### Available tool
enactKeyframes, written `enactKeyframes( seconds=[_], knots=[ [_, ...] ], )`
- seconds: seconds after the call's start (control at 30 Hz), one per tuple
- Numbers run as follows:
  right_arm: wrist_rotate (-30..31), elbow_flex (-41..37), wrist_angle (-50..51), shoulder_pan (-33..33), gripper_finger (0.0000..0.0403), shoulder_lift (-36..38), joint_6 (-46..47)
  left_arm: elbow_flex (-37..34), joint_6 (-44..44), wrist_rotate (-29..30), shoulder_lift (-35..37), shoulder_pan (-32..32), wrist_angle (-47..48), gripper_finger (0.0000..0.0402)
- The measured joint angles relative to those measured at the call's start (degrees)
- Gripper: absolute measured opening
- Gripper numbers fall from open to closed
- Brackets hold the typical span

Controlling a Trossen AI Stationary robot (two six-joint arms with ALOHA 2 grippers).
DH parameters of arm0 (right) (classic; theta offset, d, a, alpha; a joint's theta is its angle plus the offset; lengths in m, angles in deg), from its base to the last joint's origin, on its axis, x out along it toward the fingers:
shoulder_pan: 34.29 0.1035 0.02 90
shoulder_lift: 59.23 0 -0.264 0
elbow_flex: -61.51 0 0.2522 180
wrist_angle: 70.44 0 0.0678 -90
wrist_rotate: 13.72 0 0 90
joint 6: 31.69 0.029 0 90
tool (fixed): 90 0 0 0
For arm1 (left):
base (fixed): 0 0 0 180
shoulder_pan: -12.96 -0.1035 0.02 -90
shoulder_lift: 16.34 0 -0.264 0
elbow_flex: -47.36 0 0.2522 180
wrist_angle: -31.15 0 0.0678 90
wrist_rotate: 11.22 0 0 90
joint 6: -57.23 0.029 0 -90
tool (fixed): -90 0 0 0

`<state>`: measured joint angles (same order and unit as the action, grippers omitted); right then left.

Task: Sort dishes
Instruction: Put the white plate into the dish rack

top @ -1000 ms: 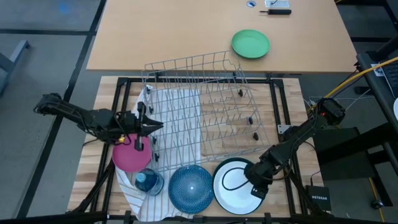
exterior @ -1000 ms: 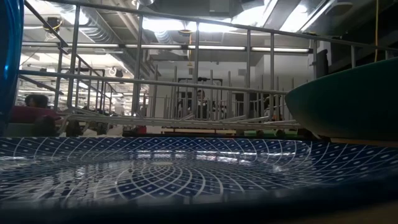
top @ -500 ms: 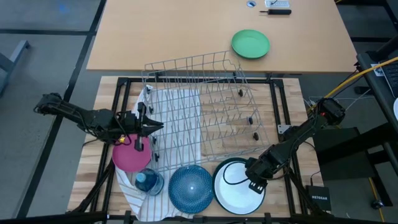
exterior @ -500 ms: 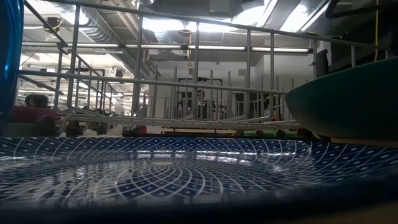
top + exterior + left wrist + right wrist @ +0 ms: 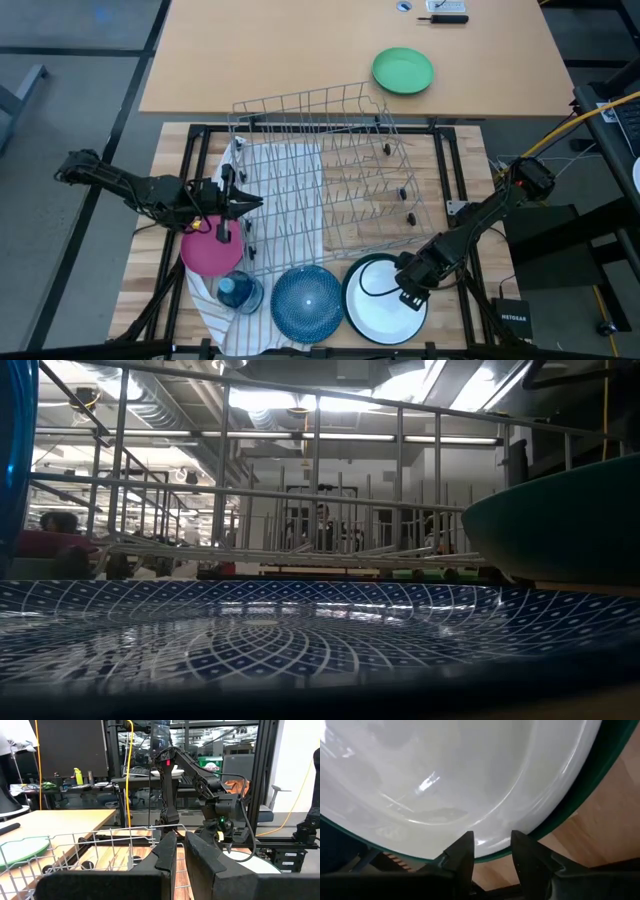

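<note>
You are working the white plate with the dark green back (image 5: 383,297), which is lying face up at the table's near edge, toward its right corner, just beside the speckled blue plate (image 5: 307,300). It is looking rigid, glazed and slippery, probably breakable, so take it by the rim only, 1 finger over and 1 under, and lift gently. The right pincer (image 5: 410,296) is sitting low at that plate's right rim with the arm folded down from the table's right edge; in the right wrist view its 2 fingers (image 5: 462,855) are standing slightly apart around the rim (image 5: 555,815), not yet visibly clamping it. The left pincer (image 5: 243,203) is waiting near the table's left edge, reaching level toward the wire dish rack (image 5: 330,170), above the magenta plate (image 5: 210,251); its fingers (image 5: 167,852) are nearly closed and holding nothing. A striped cloth (image 5: 275,170) is lying under the rack.
</note>
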<state>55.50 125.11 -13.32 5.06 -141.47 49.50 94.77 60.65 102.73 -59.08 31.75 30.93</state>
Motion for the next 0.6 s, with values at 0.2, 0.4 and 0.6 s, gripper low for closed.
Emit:
enactKeyframes(
  seconds=[0.2,0.4,0.6],
  knots=[
    [4.9,0.0,-1.0,0.0,0.0134,0.0,0.2,0.0,-0.6,0.0,0.0,0.0,0.0,0.0029],
    [10.6,0.1,-6.9,0.0,0.0134,-0.5,1.1,0.0,-1.7,0.0,0.0,0.0,0.1,0.0029],
    [11.3,0.1,-13.1,0.0,0.0133,-5.0,1.1,0.0,-1.7,0.0,0.0,0.0,0.1,0.0029]
  ],
)
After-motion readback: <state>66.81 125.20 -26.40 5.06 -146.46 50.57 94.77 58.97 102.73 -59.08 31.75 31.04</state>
